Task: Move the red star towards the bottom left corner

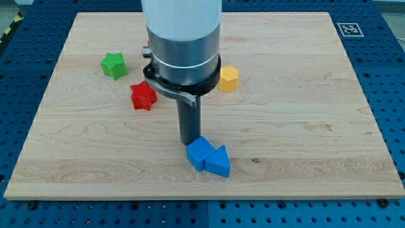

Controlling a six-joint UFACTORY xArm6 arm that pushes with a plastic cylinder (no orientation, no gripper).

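Red star-shaped block: intact, flat on wooden board, upper left of centre. Tip: apart from it, touching blue cube.

No words, numbers or brand names can be read anywhere in this view. The only sign is a small black-and-white square marker printed at the far right corner of the wooden board (a coded pattern of blocks, with no letters or digits in it). The far left edge of the view shows a strip of yellow-and-black hazard striping, which also carries no writing. The coloured blocks and the arm's white and grey housing bear no labels that can be made out.
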